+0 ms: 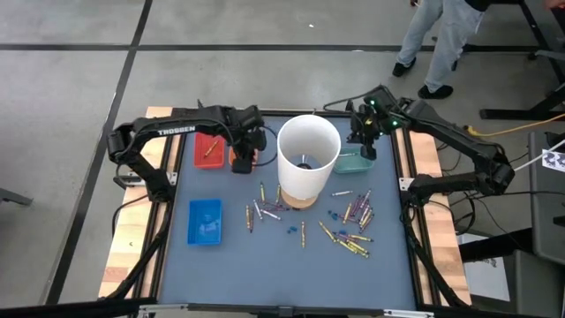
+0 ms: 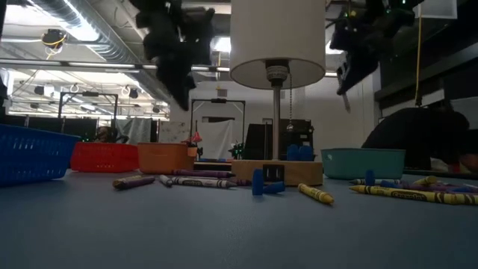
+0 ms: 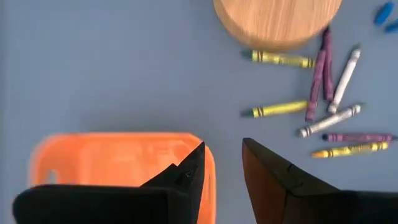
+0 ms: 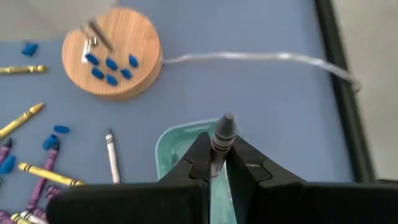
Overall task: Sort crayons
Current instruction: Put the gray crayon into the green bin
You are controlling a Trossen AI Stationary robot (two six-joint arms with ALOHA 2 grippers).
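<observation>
my left gripper (image 3: 222, 163) open, empty, over orange tray (image 1: 240, 159) near table's far edge | my right gripper (image 4: 216, 163) clamped on 1 grey crayon (image 4: 221, 138) above teal tray (image 4: 166, 147), far-right side | crayon's long axis runs across my fingers, tip pointing up toward my wrist camera | next: lower before release so it lands inside

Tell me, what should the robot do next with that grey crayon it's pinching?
Probably open its fingers and drop it. The right gripper is shut on the grey crayon right above the teal tray, so letting go should land it inside.
</observation>
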